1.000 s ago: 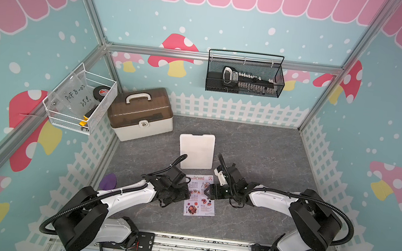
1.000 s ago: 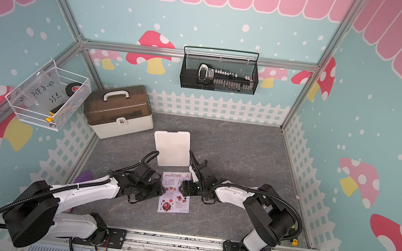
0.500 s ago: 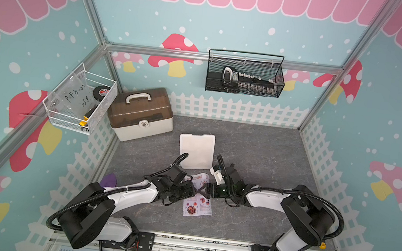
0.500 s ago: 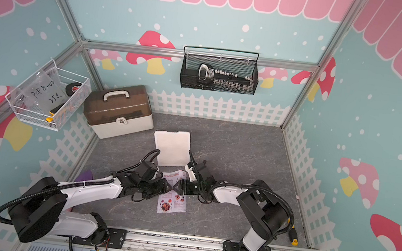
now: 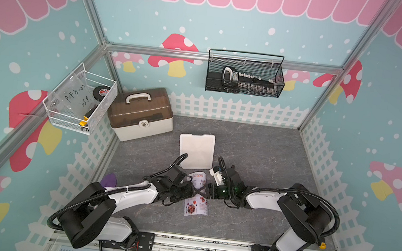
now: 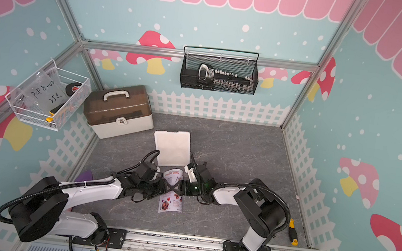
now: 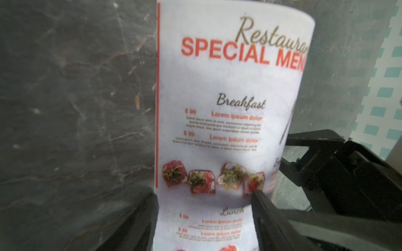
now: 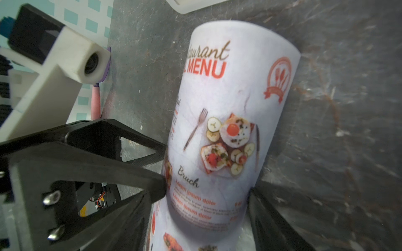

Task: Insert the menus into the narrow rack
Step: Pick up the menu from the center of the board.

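The menus (image 5: 199, 180) now bow up, no longer flat — my left hand (image 7: 203, 193) and right hand (image 8: 198, 193) straddle them, jaws apart, grip unclear — likely stiffer for feeding the narrow rack (image 5: 195, 150).

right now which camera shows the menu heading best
The left wrist view: the menu is close, its red heading almost whole. The right wrist view catches only the heading's end. Both top views show it too small to read.
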Available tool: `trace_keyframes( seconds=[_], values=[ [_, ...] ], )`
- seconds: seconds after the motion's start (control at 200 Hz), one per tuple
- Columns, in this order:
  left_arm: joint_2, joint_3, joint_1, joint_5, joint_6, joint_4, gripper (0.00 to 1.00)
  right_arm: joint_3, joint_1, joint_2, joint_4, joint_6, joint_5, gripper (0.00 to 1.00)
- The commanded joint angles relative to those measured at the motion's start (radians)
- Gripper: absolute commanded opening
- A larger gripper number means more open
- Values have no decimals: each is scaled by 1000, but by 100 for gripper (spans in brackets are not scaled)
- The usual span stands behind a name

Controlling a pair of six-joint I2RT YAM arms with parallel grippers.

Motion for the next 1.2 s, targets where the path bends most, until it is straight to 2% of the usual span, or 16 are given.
trace_keyframes(
  seconds=[0.0, 0.26, 0.32, 0.645, 0.911, 1.191],
  values=[
    [11, -38, -4, 13, -29, -33, 67, -21, 9, 24, -38, 19, -16, 67],
    [1, -45, -3, 13, -31, -29, 66, -17, 9, 37, -30, 23, -29, 46],
    [-4, -47, -1, 13, -31, -29, 66, -19, 9, 42, -21, 28, -32, 43],
    [-67, -60, 37, 32, -4, -62, 67, -29, 1, 14, 6, 34, -53, 43],
    [-192, -33, 86, 35, 50, -170, 67, -28, -8, -43, 9, 27, -70, 42],
    [-241, -47, 103, 74, 60, -154, 65, -27, -9, -97, 28, 25, -111, 42]
  ],
)
